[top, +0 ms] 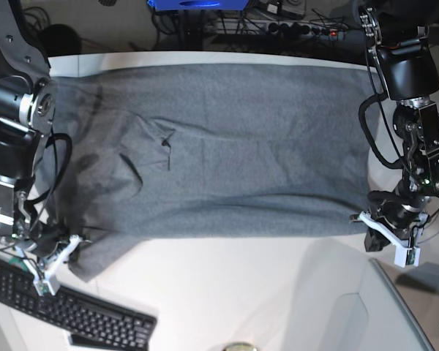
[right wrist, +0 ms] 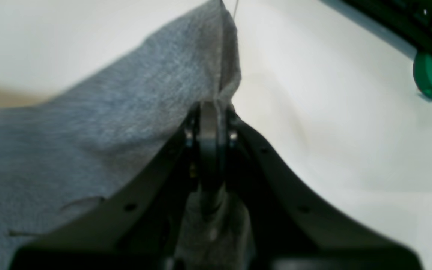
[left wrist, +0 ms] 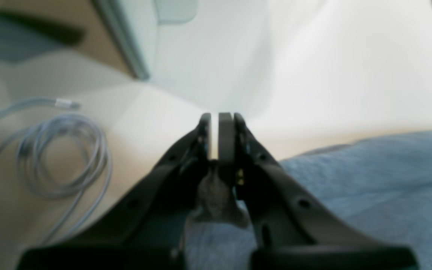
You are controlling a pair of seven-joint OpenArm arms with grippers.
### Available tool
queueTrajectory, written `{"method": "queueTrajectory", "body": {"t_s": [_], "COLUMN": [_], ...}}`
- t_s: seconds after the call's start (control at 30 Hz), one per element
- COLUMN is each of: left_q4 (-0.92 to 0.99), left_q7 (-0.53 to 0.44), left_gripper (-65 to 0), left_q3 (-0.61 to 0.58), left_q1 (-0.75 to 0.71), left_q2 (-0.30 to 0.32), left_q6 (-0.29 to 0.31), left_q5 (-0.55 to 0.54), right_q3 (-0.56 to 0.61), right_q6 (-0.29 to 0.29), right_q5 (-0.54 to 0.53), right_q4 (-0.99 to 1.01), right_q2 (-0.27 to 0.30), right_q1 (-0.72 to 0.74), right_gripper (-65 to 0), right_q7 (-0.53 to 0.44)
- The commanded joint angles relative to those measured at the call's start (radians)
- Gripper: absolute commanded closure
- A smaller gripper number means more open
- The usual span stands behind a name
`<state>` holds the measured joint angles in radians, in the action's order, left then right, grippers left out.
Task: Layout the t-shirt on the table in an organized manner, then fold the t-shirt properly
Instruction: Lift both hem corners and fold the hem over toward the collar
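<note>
So the t-shirt [top: 219, 146] is spread wide over the upper half of the base view, covering most of the table [top: 263, 292], a few wrinkles left of centre. The right gripper [top: 72, 243], lower left, is clamped on a shirt corner. The left gripper [top: 362, 219], at the right edge, pinches the opposite corner. A keyboard [top: 66, 311] sits bottom left.

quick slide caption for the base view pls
Both tools, right and left, pinch the near corners of the grey t-shirt spread across the white table.
</note>
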<state>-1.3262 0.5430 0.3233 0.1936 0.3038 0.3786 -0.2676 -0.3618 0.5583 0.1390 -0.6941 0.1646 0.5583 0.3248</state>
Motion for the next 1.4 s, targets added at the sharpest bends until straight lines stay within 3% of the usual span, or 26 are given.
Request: {"method": "queueTrajectory", "body": {"t_s": [0.0,0.27,0.53,0.73,0.83,0.97,1.1,1.23,1.37], "left_q4": [-0.029,-0.115,-0.283,-0.364,-0.39,-0.376,-0.345,-0.344,-0.344], "left_q7": [-0.025,0.09,0.187,0.243,0.308,0.322,0.32,0.32,0.32], "left_gripper": [0.0,0.0,0.0,0.0,0.0,0.0,0.0,0.0,0.0], "left_q3": [0.004,0.006,0.006,0.056,0.121,0.133,0.133,0.133,0.132], "left_q1": [0.01,-0.033,-0.148,-0.26,-0.297,-0.354,-0.389,-0.392,-0.392], "left_q2": [0.018,0.016,0.001,0.001,-0.004,-0.005,-0.005,-0.005,-0.005], "left_q6": [-0.002,-0.002,0.0,0.01,0.102,0.125,0.125,0.125,0.125], "left_q5": [-0.011,-0.011,-0.011,-0.011,-0.011,-0.003,-0.003,-0.003,-0.002], "right_q3": [-0.001,-0.003,-0.007,-0.009,-0.003,-0.012,-0.035,-0.09,-0.047], "right_q6": [0.003,0.001,0.001,0.004,0.004,0.004,0.004,0.007,0.007], "right_q5": [-0.008,-0.012,-0.012,-0.012,-0.012,-0.012,-0.012,-0.012,-0.012], "right_q4": [-0.022,-0.02,-0.097,-0.345,-0.43,-0.442,-0.468,-0.594,-0.743], "right_q2": [0.01,0.006,0.006,-0.009,-0.013,-0.05,-0.067,-0.107,-0.106], "right_q1": [0.026,-0.063,-0.145,-0.26,-0.33,-0.366,-0.398,-0.436,-0.464], "right_gripper": [-0.8,-0.8,-0.8,-0.8,-0.8,-2.7,-19.4,-37.7,-40.2], "right_q7": [-0.042,-0.186,-0.186,0.004,0.081,0.15,0.254,0.288,0.334]}}
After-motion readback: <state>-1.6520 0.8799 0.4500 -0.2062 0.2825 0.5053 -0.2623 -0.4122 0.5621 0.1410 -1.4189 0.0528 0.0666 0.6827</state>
